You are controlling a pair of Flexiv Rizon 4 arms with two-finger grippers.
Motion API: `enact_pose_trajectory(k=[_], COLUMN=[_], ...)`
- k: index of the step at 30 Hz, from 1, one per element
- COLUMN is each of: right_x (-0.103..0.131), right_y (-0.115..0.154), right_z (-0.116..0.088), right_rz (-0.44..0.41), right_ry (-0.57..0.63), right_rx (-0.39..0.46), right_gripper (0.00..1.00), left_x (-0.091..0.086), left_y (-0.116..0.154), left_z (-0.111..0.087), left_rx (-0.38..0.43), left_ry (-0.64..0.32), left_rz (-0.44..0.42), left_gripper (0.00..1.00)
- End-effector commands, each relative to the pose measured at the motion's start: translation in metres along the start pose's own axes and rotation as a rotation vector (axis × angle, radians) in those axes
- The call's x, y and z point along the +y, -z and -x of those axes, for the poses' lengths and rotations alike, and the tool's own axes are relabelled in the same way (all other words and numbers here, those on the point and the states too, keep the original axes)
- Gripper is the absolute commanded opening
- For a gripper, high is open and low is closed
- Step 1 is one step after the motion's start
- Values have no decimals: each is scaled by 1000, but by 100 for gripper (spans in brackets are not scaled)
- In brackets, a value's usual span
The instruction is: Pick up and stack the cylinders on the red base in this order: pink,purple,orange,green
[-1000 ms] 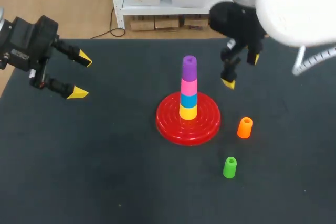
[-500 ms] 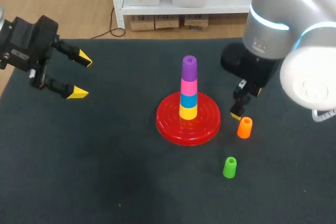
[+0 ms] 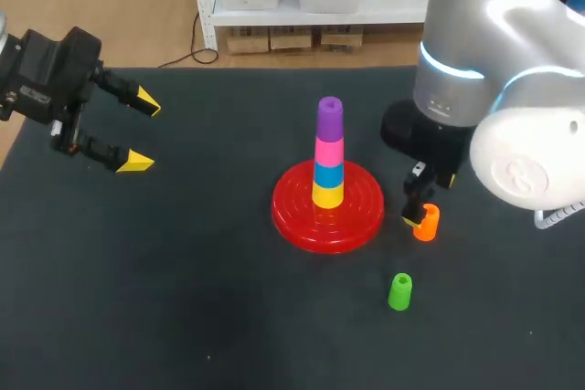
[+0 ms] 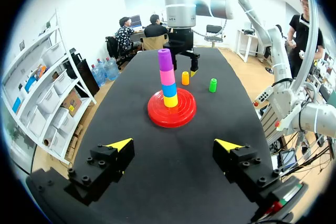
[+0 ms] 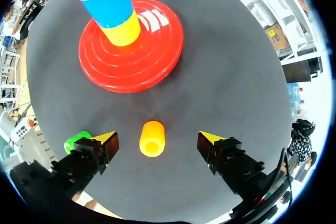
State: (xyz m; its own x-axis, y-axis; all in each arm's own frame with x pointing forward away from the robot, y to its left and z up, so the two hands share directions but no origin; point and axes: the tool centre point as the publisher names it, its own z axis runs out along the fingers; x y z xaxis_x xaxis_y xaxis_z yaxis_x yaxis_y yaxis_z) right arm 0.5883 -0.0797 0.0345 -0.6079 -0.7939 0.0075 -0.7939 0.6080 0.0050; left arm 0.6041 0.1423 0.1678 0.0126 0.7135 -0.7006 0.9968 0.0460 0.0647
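R hand (image 5: 157, 140) has dropped in the last sec from 1 o'clock of the base (image 3: 358, 218) to the orange (image 3: 428, 224) at its 3 o'clock. Fingers are wide open either side of it, not touching, nothing held. Purple (image 3: 330, 119) already tops pink (image 3: 329, 150), so orange is next. Green (image 3: 400, 291) waits at 5 o'clock. L hand (image 3: 143, 132), open and empty, hasn't moved.

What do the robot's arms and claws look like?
The right arm is fat, round and shiny silver-white, with a glowing light-blue ring around one joint and a black wrist. The left arm shows only a black, boxy end. The left gripper and right gripper each have two chunky black fingers dotted with bolts, ending in bright yellow pointed tips.
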Motion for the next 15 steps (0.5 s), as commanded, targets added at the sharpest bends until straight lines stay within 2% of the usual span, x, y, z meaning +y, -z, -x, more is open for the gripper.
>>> enact_pose_trajectory(k=[1, 9, 11, 12, 14, 15], right_x=[-1, 3, 4, 5, 5, 5], right_y=[-1, -8, -8, -8, -9, -9], right_z=[-4, -9, -7, -7, -6, -6], right_rz=[6, 7, 6, 5, 5, 5], right_ry=[-6, -2, 0, 1, 4, 5], right_rx=[4, 17, 19, 19, 21, 21], right_gripper=[93, 82, 61, 60, 49, 48], left_x=[-1, -1, -1, -1, -1, -1], left_y=[0, 0, 0, 0, 0, 0], left_z=[-1, -1, -1, -1, -1, -1], left_rx=[-3, -3, -3, -3, -3, -3], left_ry=[-3, -3, -3, -3, -3, -3], left_rz=[2, 2, 2, 2, 2, 2], left_gripper=[100, 100, 100, 100, 100, 100])
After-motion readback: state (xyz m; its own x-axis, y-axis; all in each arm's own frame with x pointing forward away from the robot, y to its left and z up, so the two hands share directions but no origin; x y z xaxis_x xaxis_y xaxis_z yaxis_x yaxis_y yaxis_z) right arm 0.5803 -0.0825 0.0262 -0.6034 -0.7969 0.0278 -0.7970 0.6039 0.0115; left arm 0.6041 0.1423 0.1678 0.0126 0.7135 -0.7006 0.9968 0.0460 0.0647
